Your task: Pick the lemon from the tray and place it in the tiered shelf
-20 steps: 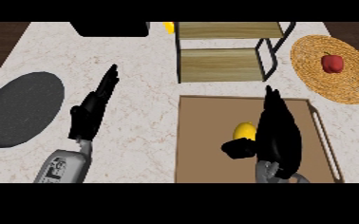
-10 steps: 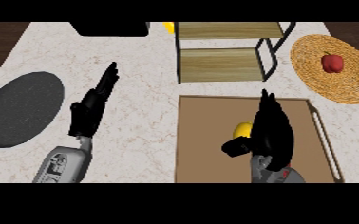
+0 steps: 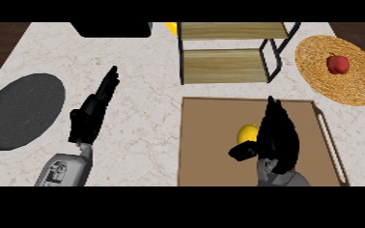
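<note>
Since the earlier frame your right hand had barely moved, staying just right of the lemon. You could see the lemon sitting on the tray just left of the palm, with the thumb low beside it and the fingers straight, open, gripping nothing yet. That placement suited wrapping the fruit from its right. The tiered shelf stood far of the tray. Your left hand rested open over the table.
</note>
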Tool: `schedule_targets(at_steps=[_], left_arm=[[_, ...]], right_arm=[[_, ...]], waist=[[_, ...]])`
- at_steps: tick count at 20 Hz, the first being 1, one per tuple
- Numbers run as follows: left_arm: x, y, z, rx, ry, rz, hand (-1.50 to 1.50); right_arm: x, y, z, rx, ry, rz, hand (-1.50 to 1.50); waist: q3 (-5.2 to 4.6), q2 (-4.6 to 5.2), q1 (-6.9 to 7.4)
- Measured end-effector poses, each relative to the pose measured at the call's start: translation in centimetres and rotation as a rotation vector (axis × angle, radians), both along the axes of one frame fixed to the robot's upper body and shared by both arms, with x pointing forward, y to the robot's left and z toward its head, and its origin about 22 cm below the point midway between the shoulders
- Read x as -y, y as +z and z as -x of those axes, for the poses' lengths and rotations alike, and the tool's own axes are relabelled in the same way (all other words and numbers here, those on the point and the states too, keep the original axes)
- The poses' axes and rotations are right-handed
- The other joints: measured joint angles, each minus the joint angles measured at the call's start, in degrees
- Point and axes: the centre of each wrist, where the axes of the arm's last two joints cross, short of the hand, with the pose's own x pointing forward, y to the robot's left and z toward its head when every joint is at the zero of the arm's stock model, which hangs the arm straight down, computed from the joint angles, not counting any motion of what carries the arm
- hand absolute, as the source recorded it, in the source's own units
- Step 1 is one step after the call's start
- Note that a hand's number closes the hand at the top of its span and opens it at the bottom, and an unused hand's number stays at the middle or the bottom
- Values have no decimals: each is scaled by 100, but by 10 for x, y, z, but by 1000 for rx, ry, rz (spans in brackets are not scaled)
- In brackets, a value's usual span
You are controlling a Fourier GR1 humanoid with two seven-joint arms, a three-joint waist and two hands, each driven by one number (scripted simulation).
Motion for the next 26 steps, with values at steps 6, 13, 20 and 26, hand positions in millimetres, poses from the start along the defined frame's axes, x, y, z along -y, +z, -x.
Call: schedule_targets(at_steps=[6, 13, 20, 26], left_arm=[[-5, 2, -3, -5, -2, -1, 0], [-4, -4, -2, 2, -3, 1, 0], [-2, 0, 5, 4, 0, -3, 0], [5, 4, -2, 6, -30, -2, 0]], right_arm=[[1, -7, 1, -10, 0, -22, -150], [-2, -27, 3, -61, 10, -23, 150], [-6, -31, 2, -74, 55, 28, 150], [-68, -28, 12, -39, 342, 55, 150]], waist=[[1, 2, -11], [0, 2, -8], [-4, -7, -3], [0, 18, 141]])
